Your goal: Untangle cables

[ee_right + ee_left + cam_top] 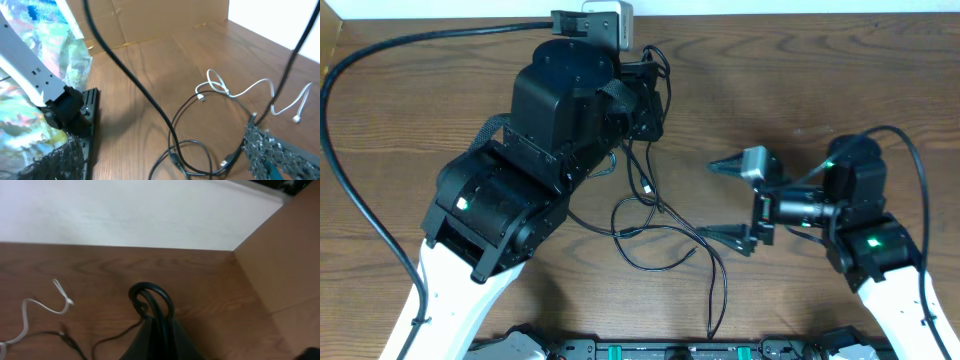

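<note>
Black cables (660, 235) lie looped at the middle of the table (840, 80), a white cable (240, 91) meeting them on the left arm's side. The left gripper (155, 327) pinches a black loop, fingers fully closed. The right gripper (708, 200) hangs wide open and empty just beside the tangle. The sound move: anchor the pinch while the right takes a single strand away from the crossings and draws it out slowly.
</note>
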Controlling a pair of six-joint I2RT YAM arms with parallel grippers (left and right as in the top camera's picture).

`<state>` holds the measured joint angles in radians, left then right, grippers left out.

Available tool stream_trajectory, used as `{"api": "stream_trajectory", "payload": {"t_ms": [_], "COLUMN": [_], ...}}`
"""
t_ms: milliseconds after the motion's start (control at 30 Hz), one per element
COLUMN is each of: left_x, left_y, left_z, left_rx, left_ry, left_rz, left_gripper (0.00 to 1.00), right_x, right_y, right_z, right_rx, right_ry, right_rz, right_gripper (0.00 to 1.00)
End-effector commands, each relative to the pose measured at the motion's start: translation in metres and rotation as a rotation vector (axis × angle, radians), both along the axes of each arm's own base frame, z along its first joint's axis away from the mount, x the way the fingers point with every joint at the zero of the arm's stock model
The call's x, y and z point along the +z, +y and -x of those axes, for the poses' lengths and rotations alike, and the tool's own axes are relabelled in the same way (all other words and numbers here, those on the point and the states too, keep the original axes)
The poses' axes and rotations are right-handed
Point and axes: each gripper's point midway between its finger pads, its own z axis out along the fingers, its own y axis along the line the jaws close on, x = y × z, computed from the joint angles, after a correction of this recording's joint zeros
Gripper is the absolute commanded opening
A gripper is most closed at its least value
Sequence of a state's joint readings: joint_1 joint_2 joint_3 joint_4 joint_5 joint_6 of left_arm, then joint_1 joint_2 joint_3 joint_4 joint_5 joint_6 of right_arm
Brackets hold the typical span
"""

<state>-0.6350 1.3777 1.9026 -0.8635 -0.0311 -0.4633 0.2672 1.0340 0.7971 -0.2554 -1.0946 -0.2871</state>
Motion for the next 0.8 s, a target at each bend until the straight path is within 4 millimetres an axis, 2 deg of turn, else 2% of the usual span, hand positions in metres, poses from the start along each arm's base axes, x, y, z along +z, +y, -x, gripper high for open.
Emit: {"api": "stream_trajectory", "payload": {"t_ms": [0,67,267,533,767], "left_x": [0.006,0.006,0.007,0.009,0.008], "left_y": [-0.002,-0.007,-0.026,-0.041,-0.041], "left_z": [0.003,0.006,0.021,0.037,0.038], "left_rx": [0.012,-0.026,-0.196,-0.366,-0.368], "left_ry": [0.033,0.041,0.019,-0.036,-0.032], "left_rz": [0.087,0.094,0.060,0.007,0.006], "left_gripper": [0.08,0.08,0.08,0.08,0.08], "right_x": [-0.017,-0.019,-0.005,-0.028,-0.031], "right_y": [0.004,0.002,0.007,0.015,0.021], "right_z": [-0.026,-0.042,-0.071,-0.105,-0.117], "right_rx": [-0.130,-0.191,-0.219,-0.243,-0.248], "right_ry": [0.060,0.025,-0.115,-0.129,-0.097], "right_rz": [0.056,0.072,0.022,0.023,-0.026], "right_gripper": [0.99,0.99,0.99,0.98,0.62]}}
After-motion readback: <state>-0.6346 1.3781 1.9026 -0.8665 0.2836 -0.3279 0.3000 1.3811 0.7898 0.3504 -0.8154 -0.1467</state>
